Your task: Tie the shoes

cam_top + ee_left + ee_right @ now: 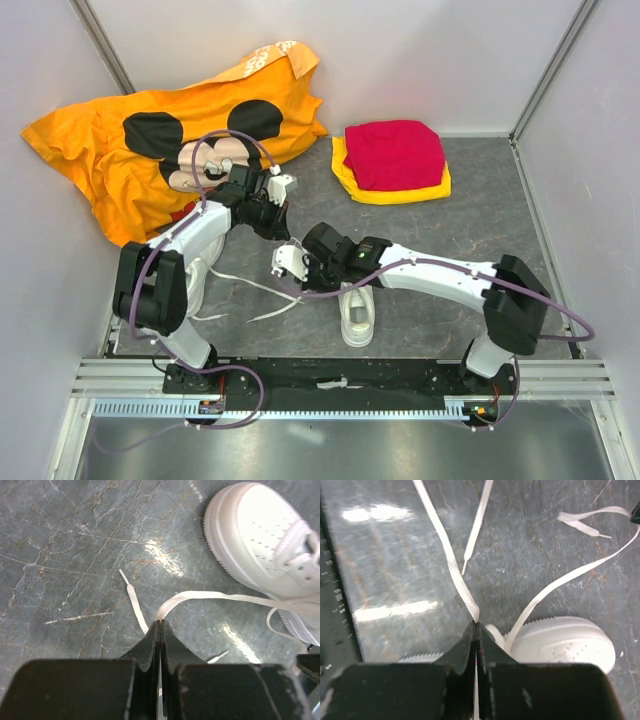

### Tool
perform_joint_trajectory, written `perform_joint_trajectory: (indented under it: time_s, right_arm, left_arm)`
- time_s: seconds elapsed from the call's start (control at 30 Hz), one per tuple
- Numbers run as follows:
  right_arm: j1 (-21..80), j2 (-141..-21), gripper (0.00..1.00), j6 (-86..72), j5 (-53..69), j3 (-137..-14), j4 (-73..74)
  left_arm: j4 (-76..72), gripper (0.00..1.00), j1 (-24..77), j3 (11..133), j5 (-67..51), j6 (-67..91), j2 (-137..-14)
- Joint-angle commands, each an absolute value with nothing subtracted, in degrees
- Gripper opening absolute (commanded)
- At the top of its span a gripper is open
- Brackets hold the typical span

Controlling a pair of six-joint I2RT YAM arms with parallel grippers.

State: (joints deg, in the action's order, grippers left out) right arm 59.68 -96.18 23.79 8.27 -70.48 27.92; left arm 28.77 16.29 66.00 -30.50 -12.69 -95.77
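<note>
One white sneaker (358,316) lies under my right forearm. The other (200,272) is mostly hidden behind my left arm. My left gripper (278,188) is raised near the orange shirt and is shut on a flat white lace (200,596) that runs to the sneaker (265,535) in the left wrist view; its jaws (160,623) are pressed together. My right gripper (286,262) is shut on another lace (446,547) just above a sneaker toe (562,642); its jaws (476,625) are closed too. A second lace (570,577) rises from that toe to the upper right.
An orange cartoon-mouse shirt (120,150) lies at the back left. A folded red cloth on a yellow one (395,155) lies at the back right. Loose lace ends (255,292) trail on the grey table between the arms. Walls close in on the sides.
</note>
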Motion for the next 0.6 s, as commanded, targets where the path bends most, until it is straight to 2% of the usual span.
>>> perform_joint_trajectory:
  time_s: [0.0,0.23,0.57]
  right_arm:
    - [59.1,-89.7,0.0,23.6,11.6,-74.3,34.3]
    - [54.7,-78.3,0.0,23.6,14.2,-74.0,42.4]
    - [50.1,-61.6,0.0,20.2,14.6,-67.8,42.5]
  left_arm:
    - [32.0,0.02,16.1,67.8,-33.7,-13.6,-88.6]
    - [42.3,0.01,16.3,67.2,-39.7,-21.8,-76.9]
    - [59.0,0.01,20.6,59.8,-42.6,-43.8,-58.1]
